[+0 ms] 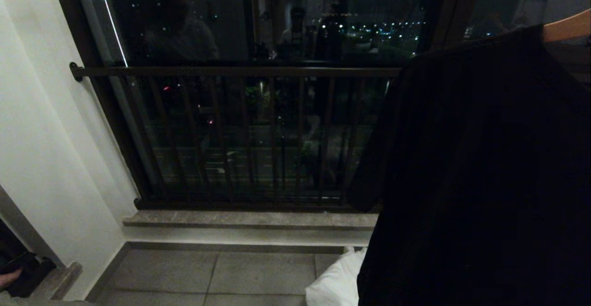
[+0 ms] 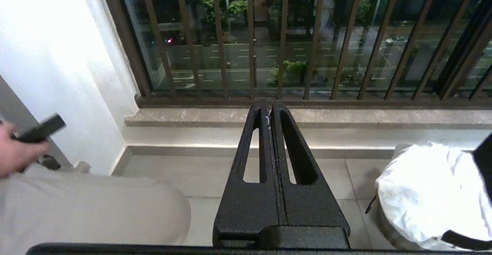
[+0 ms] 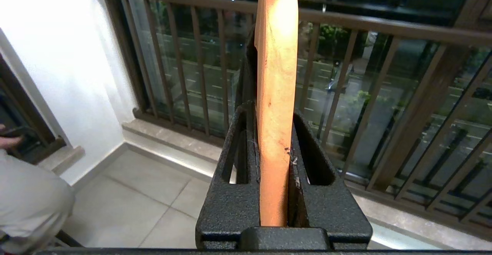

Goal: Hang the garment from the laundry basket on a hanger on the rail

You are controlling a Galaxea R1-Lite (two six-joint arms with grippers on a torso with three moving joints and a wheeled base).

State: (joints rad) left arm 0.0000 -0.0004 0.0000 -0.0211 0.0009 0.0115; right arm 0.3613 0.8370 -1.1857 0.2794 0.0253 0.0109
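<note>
Right claw (image 3: 275,132) clamps the wooden hanger (image 3: 276,74) bearing the dark garment (image 1: 475,167) beside the balcony railing (image 1: 231,71); left claw (image 2: 269,112) shut.

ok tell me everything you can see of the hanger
The hanger looks like pale orange-brown wood with a smooth flat face. In the right wrist view it runs as a long strip away from the camera, clamped between the fingers of the right pincer, which is shut on it. In the head view only one arm end shows at the upper right, poking out of the shoulder of a dark garment draped over it. Its hook is not in view.
</note>
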